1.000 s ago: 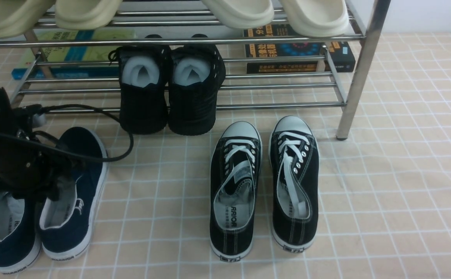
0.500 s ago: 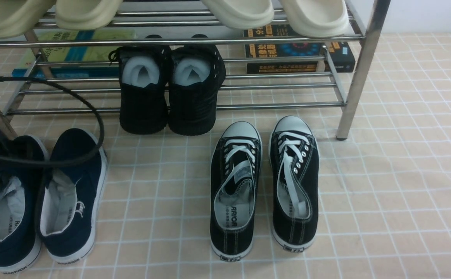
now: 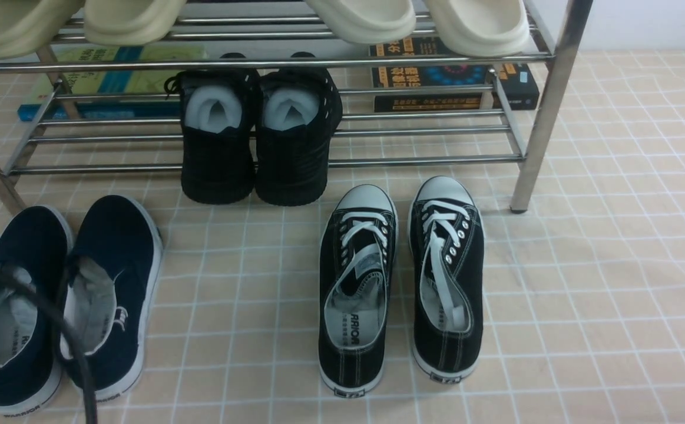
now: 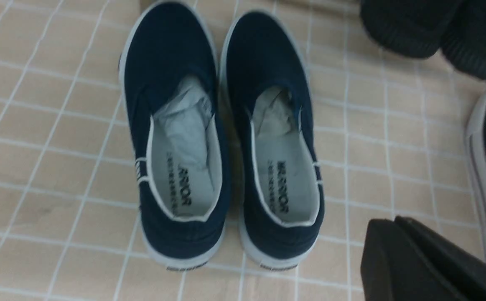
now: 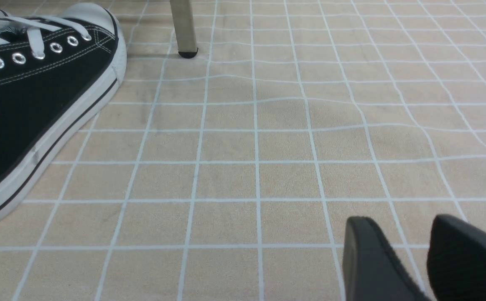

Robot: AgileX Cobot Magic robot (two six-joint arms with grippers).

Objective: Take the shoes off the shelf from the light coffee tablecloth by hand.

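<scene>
Beige grid tablecloth (image 3: 583, 282), navy slip-on shoes (image 3: 65, 306)

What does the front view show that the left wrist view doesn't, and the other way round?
Only the front view: the shelf with cream slippers on top, books behind it. Only the left wrist view: the left gripper, shut, beside the navy shoes. Both show those shoes, side by side on the tablecloth, plus parts of both black pairs.
</scene>
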